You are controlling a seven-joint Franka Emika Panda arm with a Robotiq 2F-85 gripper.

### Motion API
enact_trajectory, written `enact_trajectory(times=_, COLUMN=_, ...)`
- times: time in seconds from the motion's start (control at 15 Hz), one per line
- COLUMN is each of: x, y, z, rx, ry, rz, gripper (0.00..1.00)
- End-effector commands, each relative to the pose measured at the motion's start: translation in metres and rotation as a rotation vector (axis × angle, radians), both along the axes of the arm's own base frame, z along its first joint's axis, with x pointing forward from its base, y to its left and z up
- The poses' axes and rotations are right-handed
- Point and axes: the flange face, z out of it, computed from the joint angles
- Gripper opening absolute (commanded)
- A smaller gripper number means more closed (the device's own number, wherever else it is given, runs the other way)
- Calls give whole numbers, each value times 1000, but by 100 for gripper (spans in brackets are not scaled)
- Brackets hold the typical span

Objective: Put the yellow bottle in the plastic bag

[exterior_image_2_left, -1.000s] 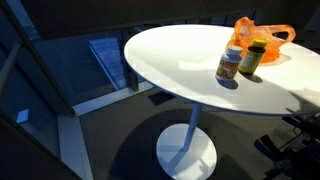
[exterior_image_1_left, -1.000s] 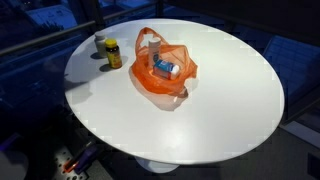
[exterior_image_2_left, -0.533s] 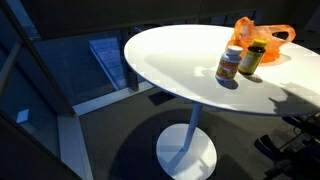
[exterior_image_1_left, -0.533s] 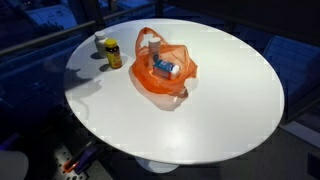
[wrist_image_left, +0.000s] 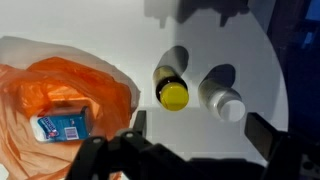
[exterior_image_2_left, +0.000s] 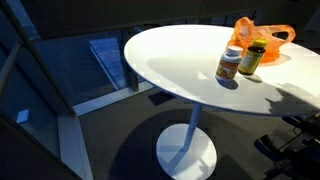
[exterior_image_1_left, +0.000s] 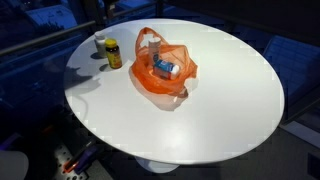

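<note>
The yellow bottle (exterior_image_1_left: 113, 53) stands upright on the round white table (exterior_image_1_left: 210, 110), next to a white-capped bottle (exterior_image_1_left: 100, 44). Both also show in an exterior view, the yellow bottle (exterior_image_2_left: 252, 58) beside the white-capped one (exterior_image_2_left: 231, 63). The orange plastic bag (exterior_image_1_left: 165, 68) lies open near the table's middle with a blue-and-white box (exterior_image_1_left: 165, 68) inside. In the wrist view my gripper (wrist_image_left: 200, 130) is open and empty, above the table, just short of the yellow-lidded bottle (wrist_image_left: 172, 92) and the white-capped bottle (wrist_image_left: 228, 103). The bag (wrist_image_left: 60, 85) lies to the left. My fingertips just reach into the top edge of one exterior view; the arm is out of the other.
The table stands on a single pedestal (exterior_image_2_left: 187, 150) over a dark floor. Its edge (wrist_image_left: 275, 70) curves close behind the two bottles. Cables and gear lie on the floor by the table (exterior_image_1_left: 75, 160).
</note>
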Motion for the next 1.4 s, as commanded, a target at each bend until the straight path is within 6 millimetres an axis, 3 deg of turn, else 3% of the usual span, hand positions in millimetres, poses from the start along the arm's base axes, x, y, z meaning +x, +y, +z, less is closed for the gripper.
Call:
enact_trajectory(times=0.0, x=5, y=6, z=-7, rx=-16, ry=-6, rz=17, gripper=100)
enact_trajectory(times=0.47, x=18, y=19, z=-42, rx=-34, ry=2, rz=47, gripper=100)
enact_trajectory(times=1.0, x=18, y=21, z=-85, rx=-101, ry=46, rz=92, gripper=100)
enact_trajectory(times=1.33, x=16, y=21, z=-97, rx=-122, ry=72, rz=113, gripper=86)
